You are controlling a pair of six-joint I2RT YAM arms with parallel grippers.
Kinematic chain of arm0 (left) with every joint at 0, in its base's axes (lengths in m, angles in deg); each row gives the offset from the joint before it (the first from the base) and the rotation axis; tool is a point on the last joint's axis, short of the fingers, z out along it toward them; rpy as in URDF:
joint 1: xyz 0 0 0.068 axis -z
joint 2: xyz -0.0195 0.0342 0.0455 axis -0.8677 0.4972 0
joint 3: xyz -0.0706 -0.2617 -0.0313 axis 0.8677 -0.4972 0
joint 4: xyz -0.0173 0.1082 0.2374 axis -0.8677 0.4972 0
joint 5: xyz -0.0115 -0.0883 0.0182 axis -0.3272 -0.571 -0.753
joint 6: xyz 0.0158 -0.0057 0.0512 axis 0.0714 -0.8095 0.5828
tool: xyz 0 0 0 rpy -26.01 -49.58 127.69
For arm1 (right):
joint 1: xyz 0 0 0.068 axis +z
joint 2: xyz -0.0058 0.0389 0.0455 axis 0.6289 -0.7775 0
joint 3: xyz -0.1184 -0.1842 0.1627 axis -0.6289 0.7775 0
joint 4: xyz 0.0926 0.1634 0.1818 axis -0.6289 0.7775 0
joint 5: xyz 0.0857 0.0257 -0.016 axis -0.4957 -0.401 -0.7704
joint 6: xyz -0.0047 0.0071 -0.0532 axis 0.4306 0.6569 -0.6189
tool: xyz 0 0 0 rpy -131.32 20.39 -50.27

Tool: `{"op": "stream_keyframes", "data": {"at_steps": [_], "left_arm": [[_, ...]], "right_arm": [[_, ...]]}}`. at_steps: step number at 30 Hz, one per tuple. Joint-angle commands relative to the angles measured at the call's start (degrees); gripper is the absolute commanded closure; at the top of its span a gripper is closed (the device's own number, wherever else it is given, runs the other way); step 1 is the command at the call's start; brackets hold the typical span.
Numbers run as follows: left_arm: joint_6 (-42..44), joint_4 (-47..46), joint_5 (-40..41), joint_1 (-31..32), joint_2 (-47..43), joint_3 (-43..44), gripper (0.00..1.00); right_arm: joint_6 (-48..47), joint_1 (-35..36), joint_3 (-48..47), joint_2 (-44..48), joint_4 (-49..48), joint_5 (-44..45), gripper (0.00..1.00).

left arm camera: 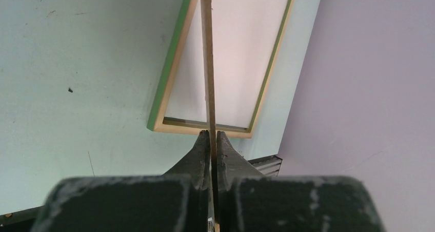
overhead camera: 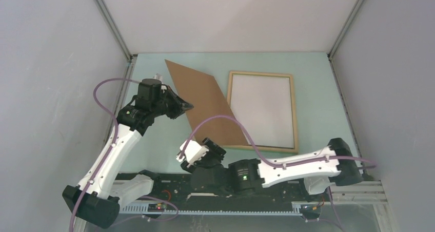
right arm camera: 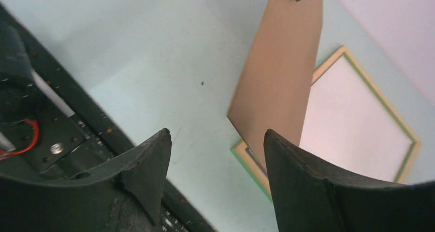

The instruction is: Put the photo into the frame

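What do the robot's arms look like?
The left arm and right arm have white shells with black joints. A purple cable loops along each. Their fingers are dark wedges. A small green light glows on the right arm.

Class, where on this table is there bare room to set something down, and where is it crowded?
Widest bare patch: the table between the left arm and the photo. Narrow strips lie between the frame and the right wall, and behind the frame. Crowded where the photo's low corner overlaps the frame.
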Motion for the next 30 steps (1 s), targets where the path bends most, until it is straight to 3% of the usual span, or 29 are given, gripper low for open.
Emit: {"op": "stream_keyframes", "data": {"at_steps": [1,8,16,26,30], "left_arm": [[-3.26,-4.17,-0.83,0.09,-1.03,5.07,1.00],[-2.58,-2.43,-0.93,0.10,-0.53,5.60,1.00],[-2.16,-1.35,-1.42,0.10,-0.93,5.26,1.00],[-2.24,-1.47,-3.80,0.10,-1.36,6.57,1.00],[-2.33,-3.28,-5.16,0.09,-2.63,6.82,1.00]], "right_arm": [[-4.63,-0.37,-5.58,-6.22,-0.15,8.91,0.29],[-7.75,-1.34,-12.75,-14.99,4.46,17.69,0.41],[-5.38,-4.27,-13.36,-14.73,6.68,16.91,0.47],[-11.62,-5.29,-14.79,-14.73,4.88,20.27,0.99],[-14.70,-5.16,-15.30,-13.11,4.41,21.95,1.00]]}}
